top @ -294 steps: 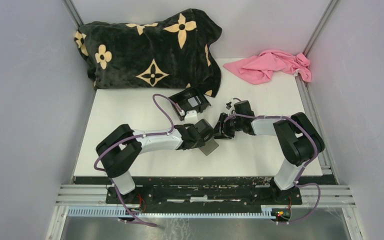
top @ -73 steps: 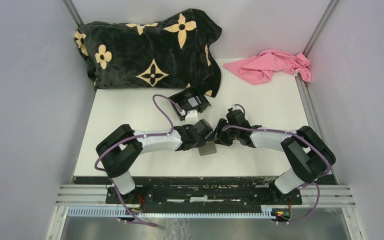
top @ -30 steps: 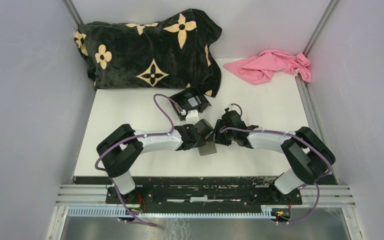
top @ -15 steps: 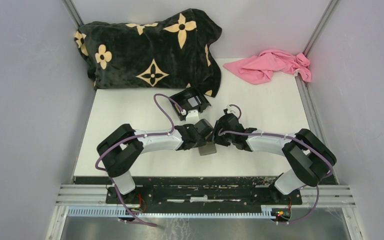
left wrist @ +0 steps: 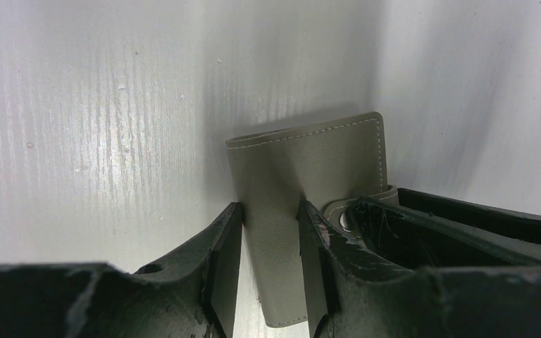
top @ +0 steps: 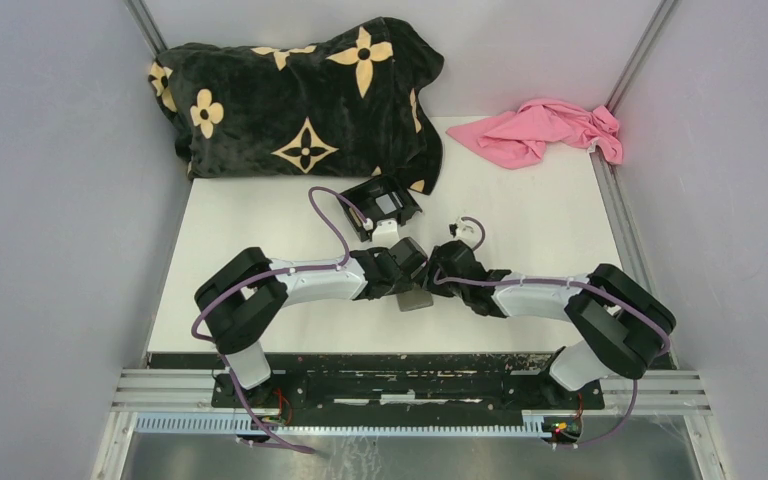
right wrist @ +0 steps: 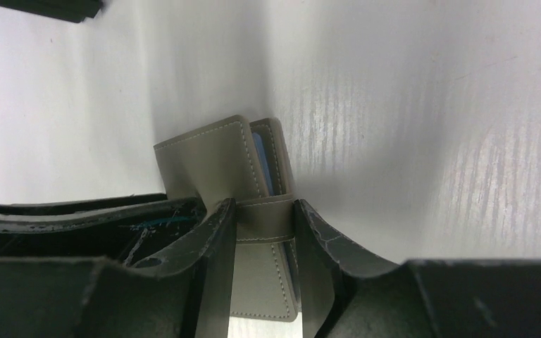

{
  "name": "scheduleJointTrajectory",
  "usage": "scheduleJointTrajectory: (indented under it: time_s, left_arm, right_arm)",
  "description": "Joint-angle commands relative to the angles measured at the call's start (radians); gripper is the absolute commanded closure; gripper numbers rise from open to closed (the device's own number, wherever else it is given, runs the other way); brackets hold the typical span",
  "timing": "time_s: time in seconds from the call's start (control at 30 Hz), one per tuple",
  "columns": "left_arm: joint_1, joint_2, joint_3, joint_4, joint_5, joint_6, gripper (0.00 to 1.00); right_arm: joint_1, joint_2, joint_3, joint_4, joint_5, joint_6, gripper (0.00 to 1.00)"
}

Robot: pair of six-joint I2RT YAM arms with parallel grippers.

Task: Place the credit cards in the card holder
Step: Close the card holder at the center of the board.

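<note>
The card holder point(top: 416, 299) is a grey wallet lying flat at mid-table between both grippers. In the left wrist view my left gripper point(left wrist: 269, 239) is shut across the card holder's point(left wrist: 303, 162) folded body. In the right wrist view my right gripper point(right wrist: 264, 236) has its fingers against both sides of the clasp tab point(right wrist: 264, 220), and the card holder point(right wrist: 215, 162) gapes slightly with a blue edge point(right wrist: 260, 165) inside. A silvery credit card point(top: 388, 203) lies in the black box point(top: 378, 207) behind. In the top view the two grippers point(top: 407, 283) point(top: 432, 280) meet over the wallet.
A black blanket with tan flowers point(top: 300, 95) fills the far left. A pink cloth point(top: 545, 130) lies at the far right corner. A small white piece point(top: 383, 229) sits just in front of the black box, whose edge point(right wrist: 42, 7) shows in the right wrist view.
My right arm has drawn in toward the left gripper and lowered, and its fingers have narrowed round the clasp tab. The left gripper and the wallet have stayed put.
</note>
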Motion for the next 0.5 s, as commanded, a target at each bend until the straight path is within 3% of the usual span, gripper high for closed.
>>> scheduleJointTrajectory:
  time_s: [0.0, 0.47]
  left_arm:
    - [-0.010, 0.141, -0.028, 0.072, 0.099, 0.004, 0.59]
    - [-0.020, 0.177, -0.024, 0.092, 0.104, -0.028, 0.59]
  right_arm:
    - [0.075, 0.104, -0.094, -0.176, -0.045, -0.019, 0.61]
    - [0.165, 0.118, -0.117, -0.153, 0.073, -0.020, 0.61]
